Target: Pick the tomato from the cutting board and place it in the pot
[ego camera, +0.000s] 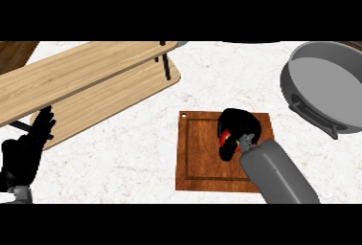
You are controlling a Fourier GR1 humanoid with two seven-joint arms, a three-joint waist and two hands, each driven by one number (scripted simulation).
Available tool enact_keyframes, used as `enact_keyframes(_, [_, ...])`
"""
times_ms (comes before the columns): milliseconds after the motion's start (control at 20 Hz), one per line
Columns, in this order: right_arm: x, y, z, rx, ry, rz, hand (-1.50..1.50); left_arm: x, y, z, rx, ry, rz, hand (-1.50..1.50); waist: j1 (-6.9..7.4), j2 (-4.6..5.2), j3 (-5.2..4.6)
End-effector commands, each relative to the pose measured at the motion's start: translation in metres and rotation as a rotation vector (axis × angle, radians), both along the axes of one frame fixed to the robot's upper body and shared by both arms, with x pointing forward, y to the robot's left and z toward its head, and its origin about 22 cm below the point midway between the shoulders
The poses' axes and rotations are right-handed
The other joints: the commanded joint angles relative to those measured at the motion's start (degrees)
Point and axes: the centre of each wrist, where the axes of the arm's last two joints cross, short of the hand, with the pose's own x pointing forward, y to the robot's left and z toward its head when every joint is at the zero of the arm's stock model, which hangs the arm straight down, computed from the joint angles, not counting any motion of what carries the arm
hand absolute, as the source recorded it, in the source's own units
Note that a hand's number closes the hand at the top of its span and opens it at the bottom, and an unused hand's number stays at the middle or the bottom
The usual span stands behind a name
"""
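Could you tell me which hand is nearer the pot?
Right. The right hand, curled round the tomato, sits below-left of the pot; the left hand rests at the far left edge.

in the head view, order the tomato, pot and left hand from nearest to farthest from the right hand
1. tomato: on the cutting board, inside the right hand's curled fingers.
2. pot: upper right, off the board.
3. left hand: resting at the far left edge.
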Motion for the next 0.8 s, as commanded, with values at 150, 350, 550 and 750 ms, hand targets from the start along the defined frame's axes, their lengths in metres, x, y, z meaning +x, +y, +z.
enact_keyframes(150, [0.043,-0.059,0.010,-0.011,-0.250,-0.118,1.50,0.008,0.008,0.009,0.003,-0.001,-0.026,0.00,0.54,0.38,0.05])
enact_keyframes(350, [0.043,-0.049,0.062,-0.084,-0.468,-0.141,1.50,0.001,-0.009,-0.009,-0.003,0.001,-0.006,0.00,-0.38,-0.07,-0.03])
enact_keyframes(550, [0.040,-0.049,0.081,-0.169,-0.707,-0.203,1.50,-0.003,-0.001,0.000,0.000,0.013,-0.002,0.00,-0.37,-0.21,-0.01])
enact_keyframes(750, [0.025,-0.037,0.131,-0.184,-0.908,-0.272,1.50,-0.001,0.002,0.001,0.013,0.003,0.012,0.00,-1.14,-0.49,-0.04])
